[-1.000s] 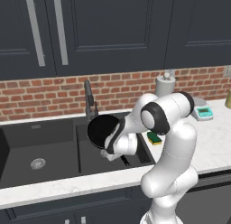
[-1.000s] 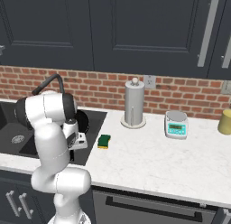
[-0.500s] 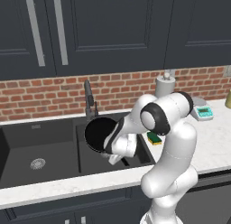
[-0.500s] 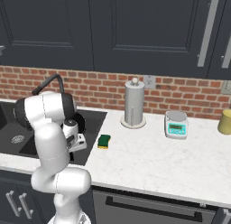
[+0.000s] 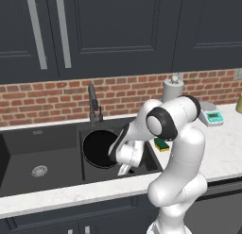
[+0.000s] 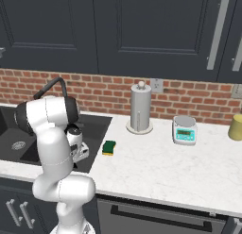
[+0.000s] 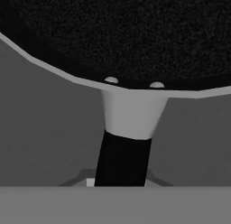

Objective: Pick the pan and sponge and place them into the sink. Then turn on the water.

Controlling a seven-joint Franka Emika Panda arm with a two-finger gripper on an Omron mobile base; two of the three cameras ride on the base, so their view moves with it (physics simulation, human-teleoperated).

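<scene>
Now: round black frying pan, lowered from a second ago into the dark charcoal double-basin sink, handle clenched by gripper; yellow-green sponge awaits on counter.

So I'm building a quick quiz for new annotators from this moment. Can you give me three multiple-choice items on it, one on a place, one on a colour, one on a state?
1. Where does the sponge lie?
A. on the white counter beside the sink
B. inside the pan
C. on the kitchen scale

2. What colour is the sink?
A. shiny silver
B. dark charcoal
C. white

3. What is the state of the gripper?
A. jaws wide open above the counter
B. resting open on the faucet
C. jaws shut on the pan's handle

Answers:
1 A, it sits on the counter just right of the basin.
2 B, both basins are matte dark grey.
3 C, the hand view shows the handle running from the jaws to the pan.
</scene>
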